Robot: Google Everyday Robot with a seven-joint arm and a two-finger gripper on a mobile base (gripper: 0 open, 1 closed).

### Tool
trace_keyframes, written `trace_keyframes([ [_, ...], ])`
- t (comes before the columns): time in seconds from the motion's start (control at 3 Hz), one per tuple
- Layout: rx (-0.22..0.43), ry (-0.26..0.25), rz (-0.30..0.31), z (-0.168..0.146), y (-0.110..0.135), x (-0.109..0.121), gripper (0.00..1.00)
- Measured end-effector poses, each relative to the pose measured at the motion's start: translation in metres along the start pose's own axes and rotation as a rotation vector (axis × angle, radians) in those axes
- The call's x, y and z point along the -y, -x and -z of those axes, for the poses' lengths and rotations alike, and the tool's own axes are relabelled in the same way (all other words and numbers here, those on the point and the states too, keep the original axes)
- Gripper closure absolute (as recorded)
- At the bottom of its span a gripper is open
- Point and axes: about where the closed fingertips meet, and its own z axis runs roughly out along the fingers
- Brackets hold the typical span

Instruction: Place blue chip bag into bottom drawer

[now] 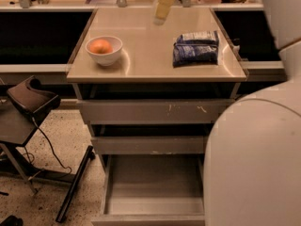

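The blue chip bag lies flat on the right side of the cabinet top, near the right edge. The bottom drawer is pulled open below, with a bare grey floor; its right end is hidden behind my white arm. My gripper shows as a pale yellowish blur at the top centre, above the back of the cabinet top, to the left of and behind the bag, apart from it.
A white bowl with an orange stands on the left of the cabinet top. The top drawer front and middle drawer are slightly out. A dark chair with a cable stands at the left on the speckled floor.
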Motion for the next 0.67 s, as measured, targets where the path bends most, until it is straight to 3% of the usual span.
trace_keyframes([
  [0.33,0.004,-0.008,0.000,-0.001,0.001,0.003,0.00],
  [0.67,0.027,-0.003,-0.102,-0.025,-0.042,0.003,0.00],
])
